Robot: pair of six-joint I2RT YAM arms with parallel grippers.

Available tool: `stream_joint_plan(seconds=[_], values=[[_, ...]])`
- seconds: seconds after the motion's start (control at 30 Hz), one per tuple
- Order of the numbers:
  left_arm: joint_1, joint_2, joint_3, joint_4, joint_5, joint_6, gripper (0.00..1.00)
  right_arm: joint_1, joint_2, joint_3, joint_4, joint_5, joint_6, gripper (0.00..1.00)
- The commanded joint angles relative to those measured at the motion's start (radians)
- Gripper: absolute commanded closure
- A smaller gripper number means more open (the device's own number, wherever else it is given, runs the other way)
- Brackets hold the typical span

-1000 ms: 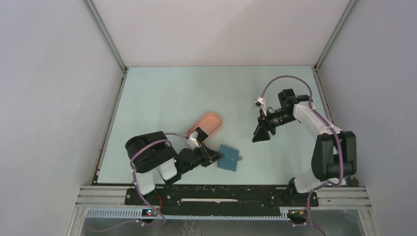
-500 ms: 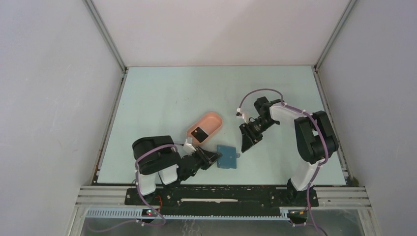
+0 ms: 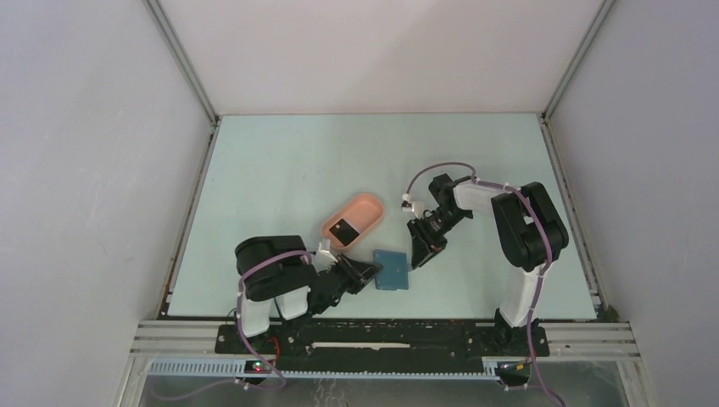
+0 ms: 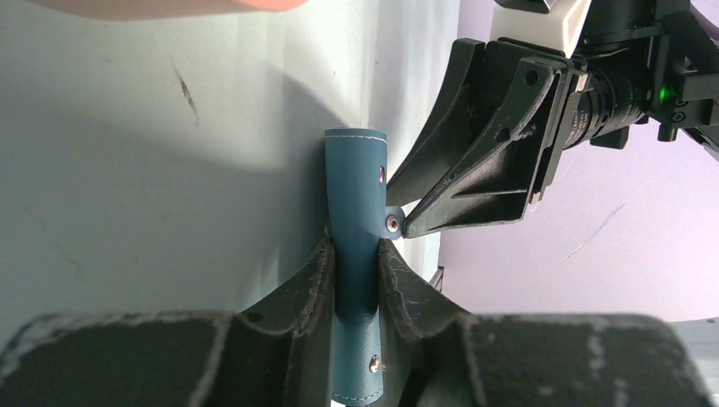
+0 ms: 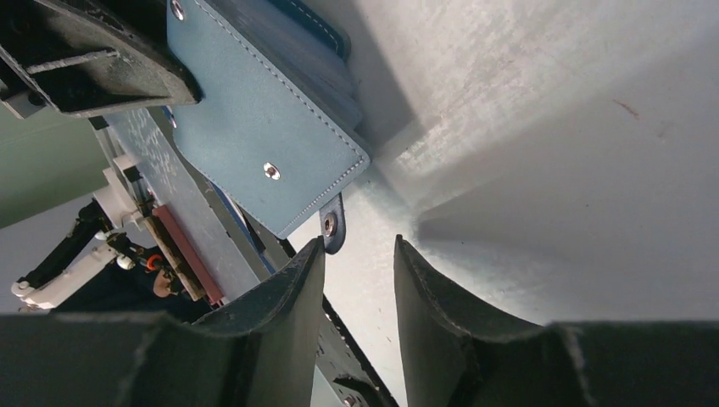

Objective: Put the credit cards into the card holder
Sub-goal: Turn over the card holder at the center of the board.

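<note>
The pale table (image 3: 280, 161) bears a pink tray (image 3: 366, 210); the left gripper holds the card holder (image 3: 392, 271).

Pale green table top (image 3: 280, 161), a few faint scuffs. Plain white-grey walls (image 3: 85, 170) on left, back and right, with aluminium corner posts (image 3: 182, 61). Slotted aluminium rail (image 3: 593, 332) along near edge. Soft even light, weak shadows.

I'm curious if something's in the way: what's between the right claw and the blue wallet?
Nothing extra. The right wrist view shows the right gripper beside the blue wallet, with only the wallet's small tab and bare table between.
</note>
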Motion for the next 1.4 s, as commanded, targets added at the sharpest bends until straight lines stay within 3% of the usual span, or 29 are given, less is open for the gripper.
stream_joint_plan(seconds=[0.0, 0.17, 0.53, 0.9, 1.1, 1.37], values=[[-0.004, 0.020, 0.020, -0.006, -0.045, -0.001, 0.94, 0.005, 0.011, 0.036, 0.026, -0.049, 0.048, 0.58], [-0.005, 0.013, 0.016, -0.005, -0.046, 0.000, 0.93, 0.010, 0.018, 0.043, 0.021, -0.078, 0.048, 0.67], [-0.006, -0.008, 0.007, -0.005, -0.043, 0.023, 0.87, 0.022, 0.061, 0.073, -0.046, -0.109, -0.002, 1.00], [-0.006, -0.174, -0.042, -0.018, 0.020, 0.256, 0.56, -0.012, -0.004, 0.138, -0.092, 0.095, -0.123, 1.00], [-0.006, -0.277, -0.034, -0.146, 0.062, 0.348, 0.56, -0.007, 0.034, 0.221, -0.165, 0.179, -0.190, 1.00], [-0.031, -0.565, 0.077, -0.562, 0.052, 0.636, 0.59, 0.028, 0.071, 0.384, -0.256, 0.324, -0.271, 1.00]])
